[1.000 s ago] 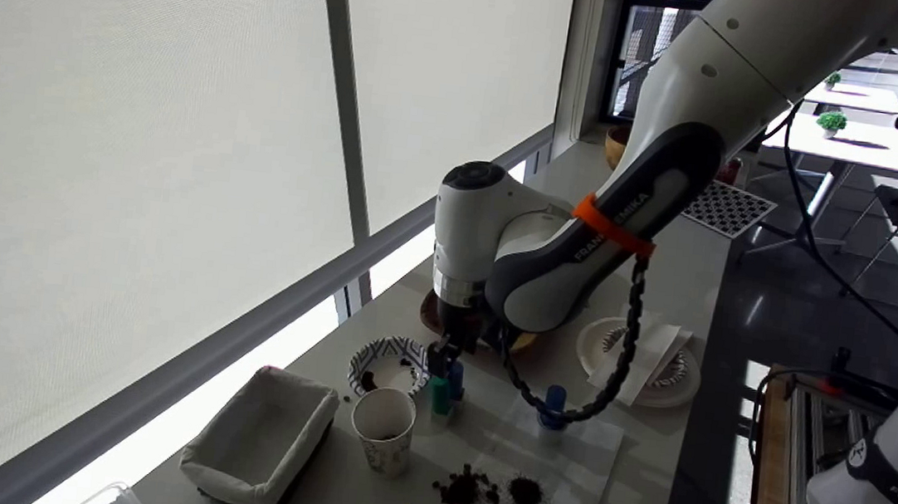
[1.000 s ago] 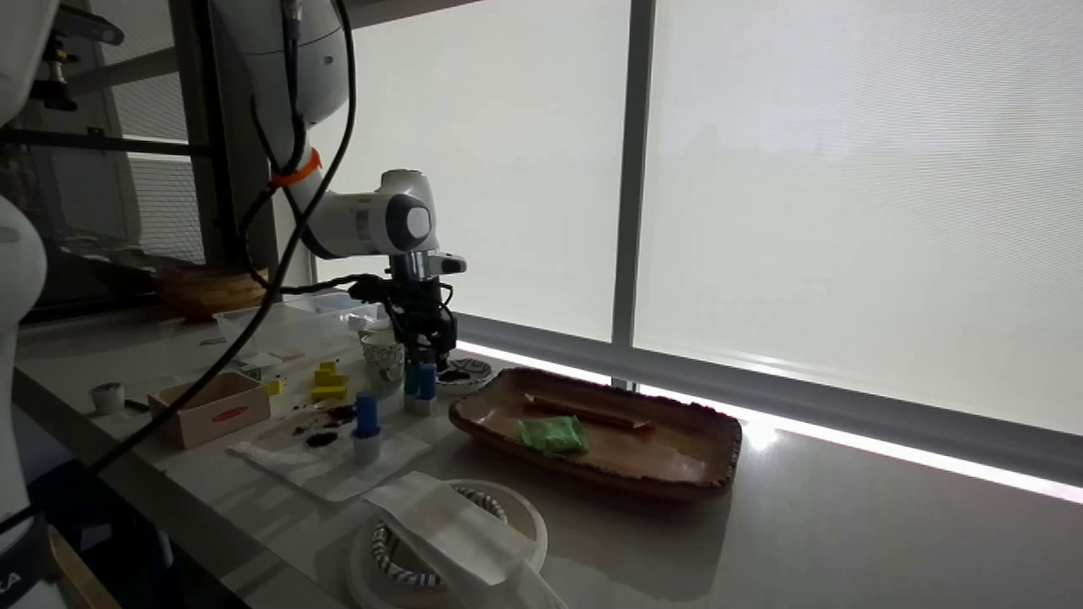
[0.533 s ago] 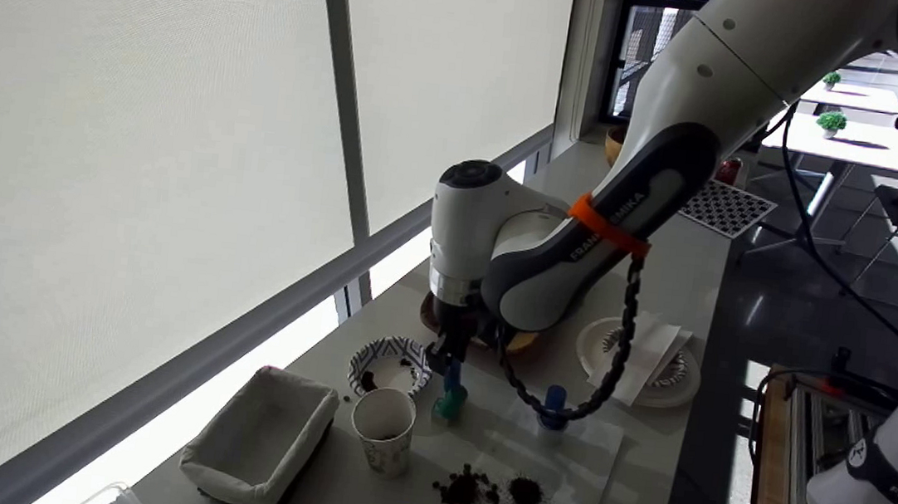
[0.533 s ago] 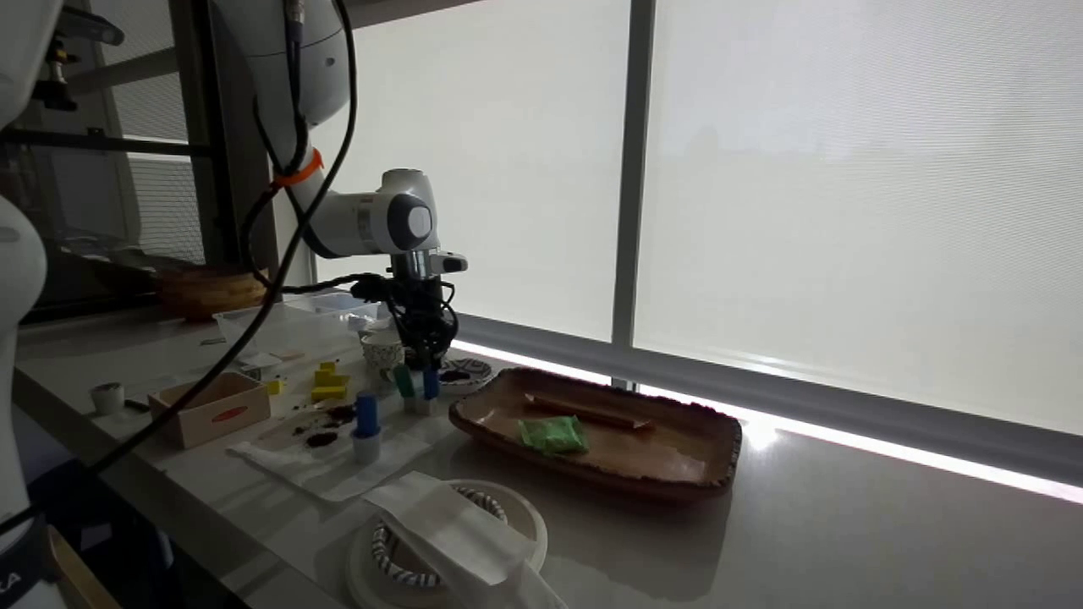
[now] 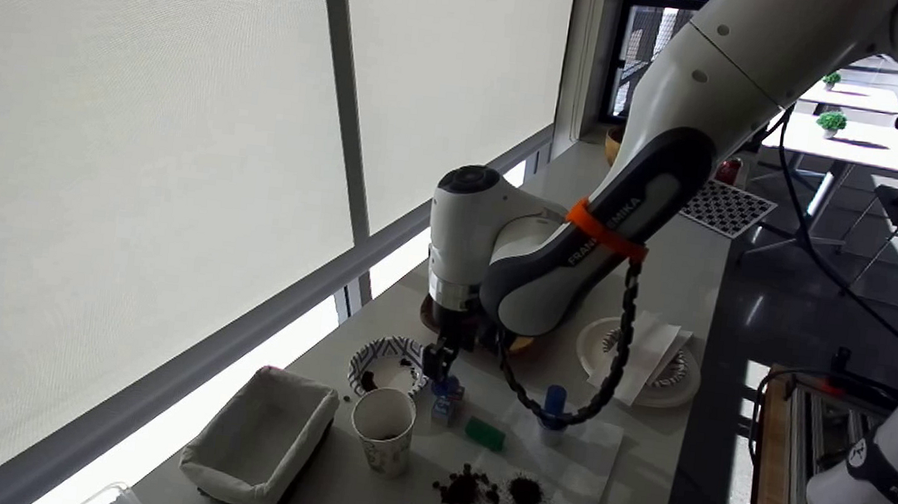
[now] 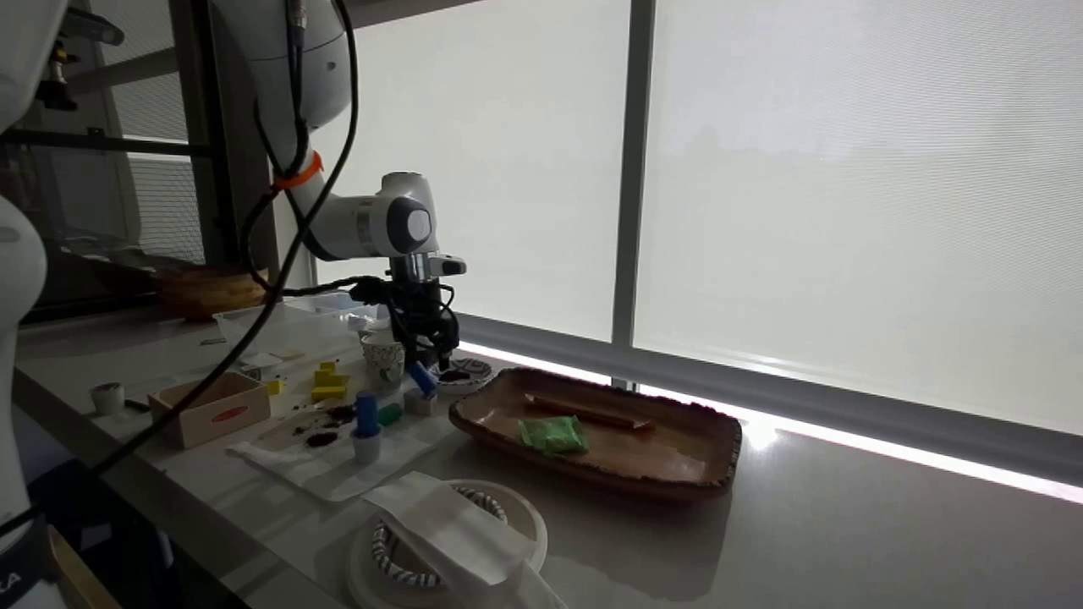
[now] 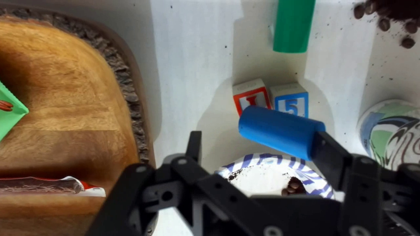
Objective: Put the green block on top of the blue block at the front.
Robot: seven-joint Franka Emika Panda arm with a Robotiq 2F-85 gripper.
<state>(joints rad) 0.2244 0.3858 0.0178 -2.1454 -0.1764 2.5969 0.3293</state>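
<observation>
One green block (image 5: 485, 434), one upright blue block (image 6: 366, 412), one tilted blue block (image 7: 277, 131), two toy cubes (image 7: 252, 97). Green block on its side between cubes and upright blue block, long axis toward the cubes, with counter (image 7: 193, 59) between it and the wooden tray (image 7: 131, 96). Gripper (image 7: 259, 140) spread wide, holding nothing, with tilted blue block at one fingertip (image 7: 331, 154), touch unclear.

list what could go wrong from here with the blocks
The tilted blue block seems to touch the open tool, so moving might topple it. The green block lies on its side and may roll when gripped. The upright blue block looks narrow on top, so stacking could wobble.
</observation>
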